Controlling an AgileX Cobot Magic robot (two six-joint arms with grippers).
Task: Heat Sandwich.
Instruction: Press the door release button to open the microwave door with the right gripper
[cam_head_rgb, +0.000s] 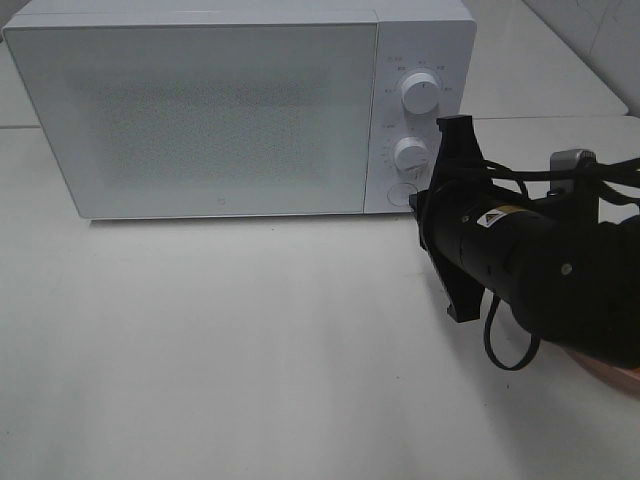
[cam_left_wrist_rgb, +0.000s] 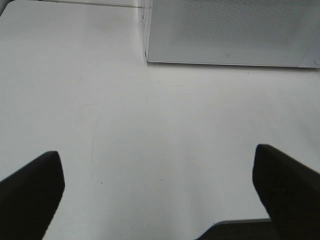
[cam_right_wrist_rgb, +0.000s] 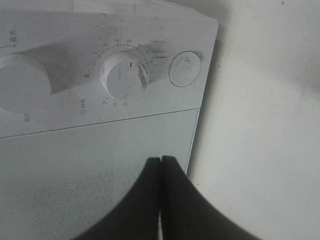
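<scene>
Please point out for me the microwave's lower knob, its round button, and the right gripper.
lower knob (cam_head_rgb: 411, 154): exterior high view, centre of its face.
round button (cam_right_wrist_rgb: 184, 69): right wrist view, middle of the disc.
right gripper (cam_right_wrist_rgb: 161, 159): right wrist view, where the shut fingertips meet.

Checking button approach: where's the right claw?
Exterior high view, right side: shut black right claw near the white microwave's control panel, by the round button below the lower dial.

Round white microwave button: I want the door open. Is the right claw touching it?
Apart. The right wrist view shows the round white button uncovered; the shut black right claw ends over the dotted door.
</scene>
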